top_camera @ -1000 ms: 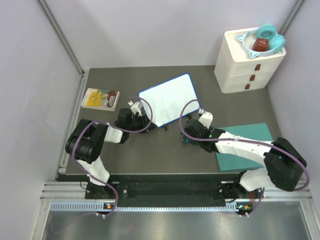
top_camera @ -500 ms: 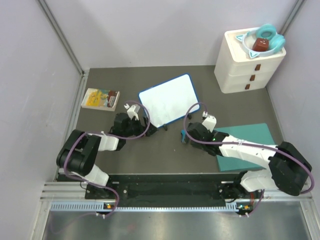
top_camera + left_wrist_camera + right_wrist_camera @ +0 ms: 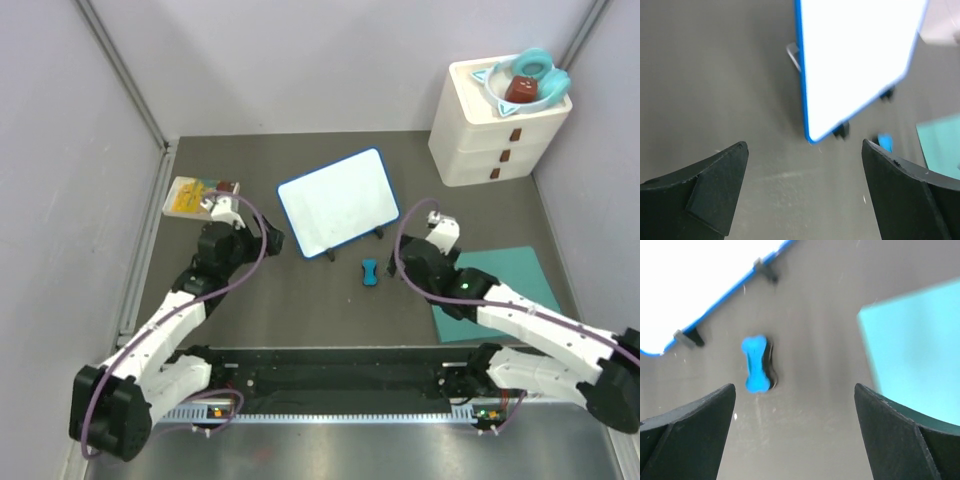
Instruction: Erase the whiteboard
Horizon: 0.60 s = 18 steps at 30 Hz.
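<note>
Dark grey tabletop [image 3: 290,300] fills the space between plain pale walls, and we see the whiteboard [image 3: 337,202] at its middle, propped on small black feet, its blue-rimmed face blank white. A second ago both arms crowded the board's near edge. Now they have drawn back to either side. We find the left gripper [image 3: 804,146] with its jaws spread wide and empty, well off the board's left corner, where earlier it sat nearly closed. The right gripper [image 3: 794,387] is likewise spread and empty. The little blue eraser [image 3: 369,272] that was under it now lies alone on the table, just in front of the board and beside the teal mat [image 3: 510,275]
</note>
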Each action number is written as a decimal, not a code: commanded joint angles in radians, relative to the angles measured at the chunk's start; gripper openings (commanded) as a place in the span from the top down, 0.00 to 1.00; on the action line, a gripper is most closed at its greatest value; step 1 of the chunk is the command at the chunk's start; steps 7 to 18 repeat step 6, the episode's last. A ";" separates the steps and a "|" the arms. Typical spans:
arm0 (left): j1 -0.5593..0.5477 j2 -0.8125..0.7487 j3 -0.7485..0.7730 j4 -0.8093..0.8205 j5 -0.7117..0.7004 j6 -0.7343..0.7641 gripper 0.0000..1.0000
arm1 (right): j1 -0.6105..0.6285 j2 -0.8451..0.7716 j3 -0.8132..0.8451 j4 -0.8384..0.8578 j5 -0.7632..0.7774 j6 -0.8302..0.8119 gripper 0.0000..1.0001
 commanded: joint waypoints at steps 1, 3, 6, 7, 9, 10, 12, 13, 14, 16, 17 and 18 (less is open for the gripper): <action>0.001 -0.028 0.192 -0.352 -0.333 0.059 0.01 | -0.129 -0.154 0.016 0.023 0.115 -0.239 0.01; 0.001 -0.011 0.238 -0.403 -0.376 0.085 0.01 | -0.242 -0.232 -0.009 0.055 0.086 -0.331 0.01; 0.001 0.045 0.236 -0.386 -0.396 0.108 0.01 | -0.471 -0.353 -0.162 0.221 0.103 -0.478 0.01; 0.001 0.045 0.236 -0.386 -0.396 0.108 0.01 | -0.471 -0.353 -0.162 0.221 0.103 -0.478 0.01; 0.001 0.045 0.236 -0.386 -0.396 0.108 0.01 | -0.471 -0.353 -0.162 0.221 0.103 -0.478 0.01; 0.001 0.045 0.236 -0.386 -0.396 0.108 0.01 | -0.471 -0.353 -0.162 0.221 0.103 -0.478 0.01; 0.001 0.045 0.236 -0.386 -0.396 0.108 0.01 | -0.471 -0.353 -0.162 0.221 0.103 -0.478 0.01; 0.001 0.045 0.236 -0.386 -0.396 0.108 0.01 | -0.471 -0.353 -0.162 0.221 0.103 -0.478 0.01; 0.001 0.045 0.236 -0.386 -0.396 0.108 0.01 | -0.471 -0.353 -0.162 0.221 0.103 -0.478 0.01; 0.001 0.045 0.236 -0.386 -0.396 0.108 0.01 | -0.471 -0.353 -0.162 0.221 0.103 -0.478 0.01; 0.001 0.045 0.236 -0.386 -0.396 0.108 0.01 | -0.471 -0.353 -0.162 0.221 0.103 -0.478 0.01; 0.001 0.045 0.236 -0.386 -0.396 0.108 0.01 | -0.471 -0.353 -0.162 0.221 0.103 -0.478 0.01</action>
